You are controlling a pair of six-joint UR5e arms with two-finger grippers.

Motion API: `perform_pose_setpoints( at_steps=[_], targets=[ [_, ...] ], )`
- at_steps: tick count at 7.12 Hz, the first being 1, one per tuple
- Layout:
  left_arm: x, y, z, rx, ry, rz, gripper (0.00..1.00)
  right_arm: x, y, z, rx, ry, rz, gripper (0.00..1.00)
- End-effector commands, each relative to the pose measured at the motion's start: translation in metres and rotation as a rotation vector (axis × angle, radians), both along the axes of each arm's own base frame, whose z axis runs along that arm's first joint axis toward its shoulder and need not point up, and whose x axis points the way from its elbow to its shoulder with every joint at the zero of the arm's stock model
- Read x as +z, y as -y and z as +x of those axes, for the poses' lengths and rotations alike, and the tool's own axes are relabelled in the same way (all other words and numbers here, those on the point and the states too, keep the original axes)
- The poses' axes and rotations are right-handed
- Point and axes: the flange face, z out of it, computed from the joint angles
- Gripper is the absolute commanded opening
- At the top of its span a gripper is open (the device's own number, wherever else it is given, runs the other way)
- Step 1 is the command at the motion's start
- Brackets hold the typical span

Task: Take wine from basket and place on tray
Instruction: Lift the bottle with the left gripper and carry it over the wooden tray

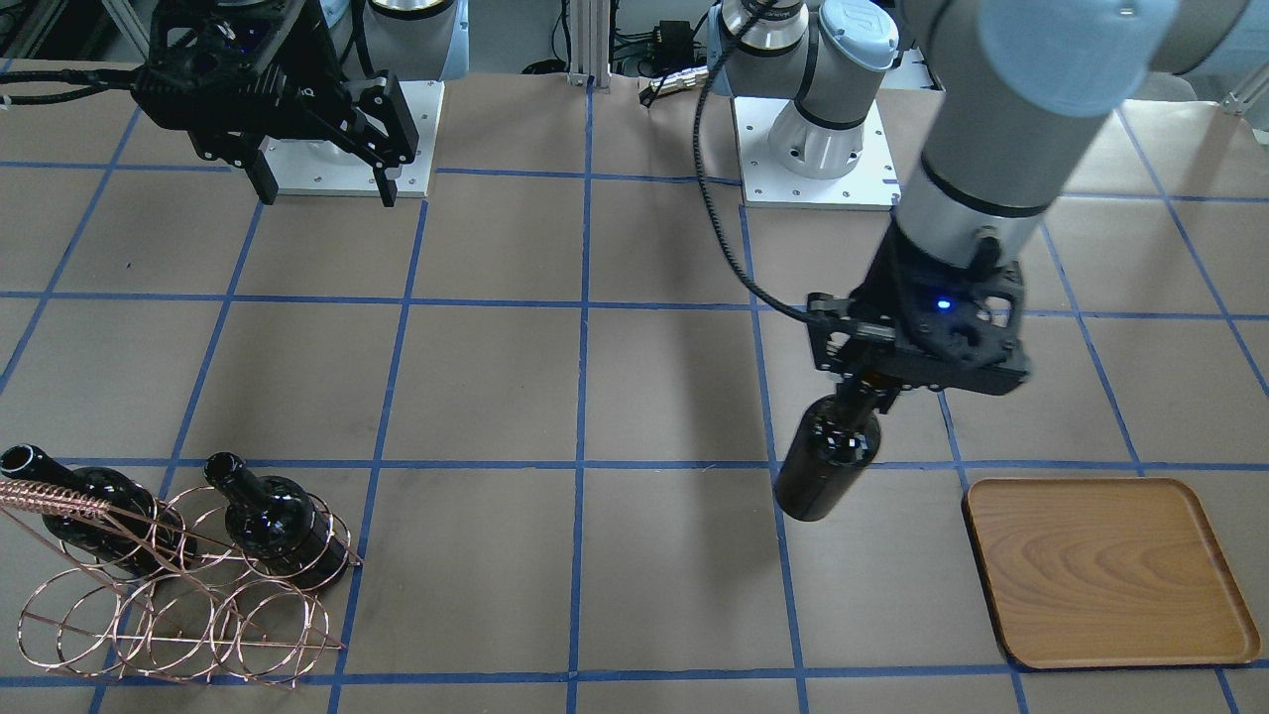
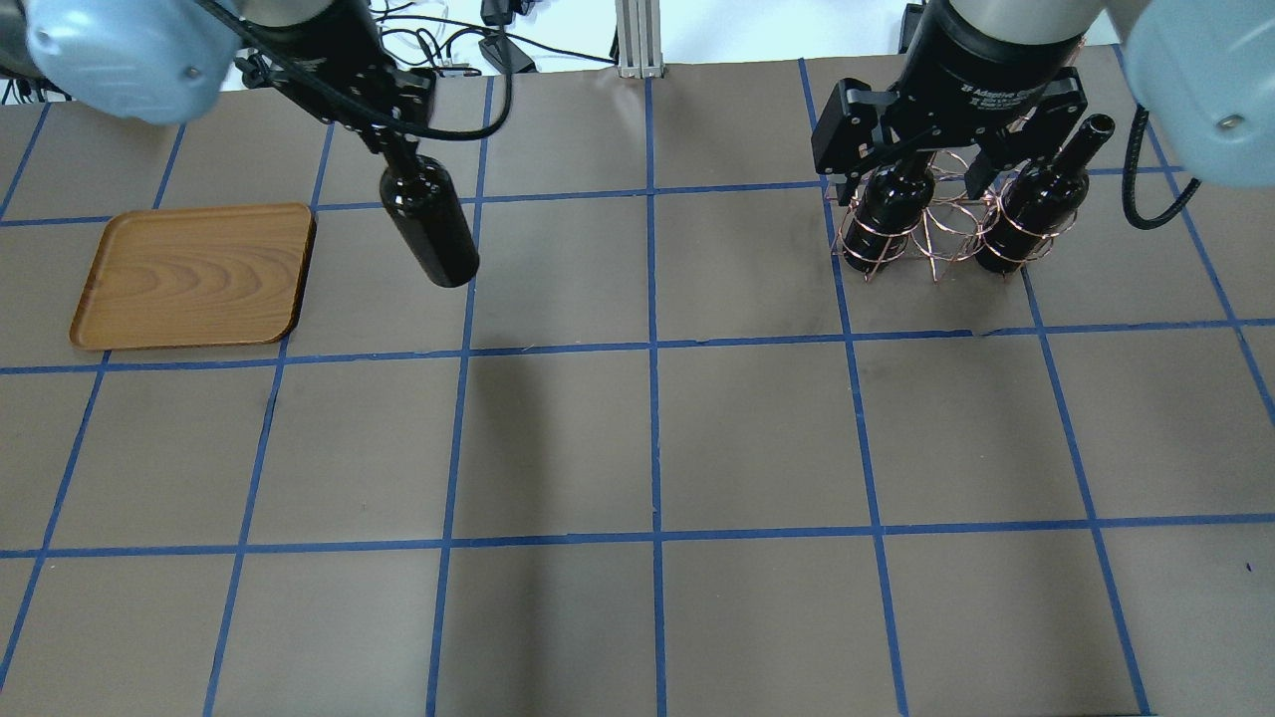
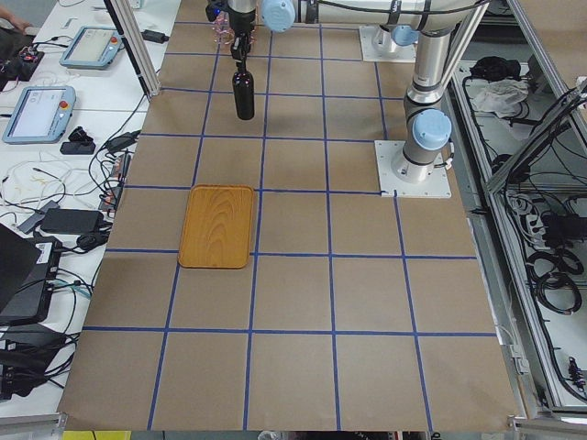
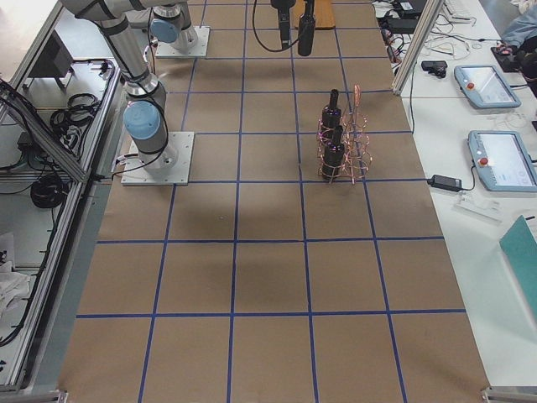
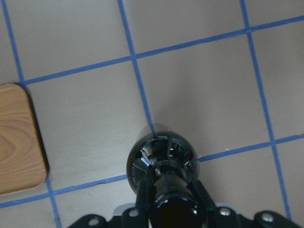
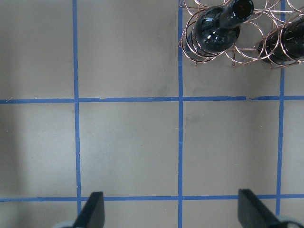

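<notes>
Wine bottle [image 1: 828, 474]: glossy near-black glass. Basket [image 1: 188, 595]: shiny copper-toned wire. Tray [image 1: 1110, 570]: smooth wood, visible grain. Table cover [image 1: 486, 382]: matt brown paper, blue tape [image 1: 583, 397].

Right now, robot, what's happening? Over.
Left gripper shut on glossy black glass bottle, aloft beside brown wooden tray. Right gripper open, empty. Nothing between bottle and tray.

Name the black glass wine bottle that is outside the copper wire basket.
The bottle held by the left gripper, near the brown wooden tray; the others sit racked.
</notes>
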Motion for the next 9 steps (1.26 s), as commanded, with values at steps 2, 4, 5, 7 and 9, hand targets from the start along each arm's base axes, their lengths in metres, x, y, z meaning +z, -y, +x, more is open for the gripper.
perform_pose_setpoints(
  at_steps=[2, 4, 5, 7, 9],
  targets=[
    [-0.011, 0.017, 0.195, 0.044, 0.015, 0.018, 0.0, 0.0, 0.0, 0.0, -0.001, 0.001, 0.0, 1.0],
    [-0.029, 0.022, 0.256, 0.037, 0.023, 0.028, 0.0, 0.0, 0.0, 0.0, -0.001, 0.001, 0.0, 1.0],
    [-0.034, 0.032, 0.28, 0.063, 0.028, 0.011, 0.0, 0.0, 0.0, 0.0, -0.001, 0.002, 0.0, 1.0],
    [-0.057, 0.046, 0.303, 0.041, 0.029, 0.018, 0.0, 0.0, 0.0, 0.0, -0.001, 0.002, 0.0, 1.0],
    [-0.067, 0.051, 0.312, 0.043, -0.005, 0.0, 0.0, 0.0, 0.0, 0.0, -0.001, 0.002, 0.0, 1.0]
  ],
)
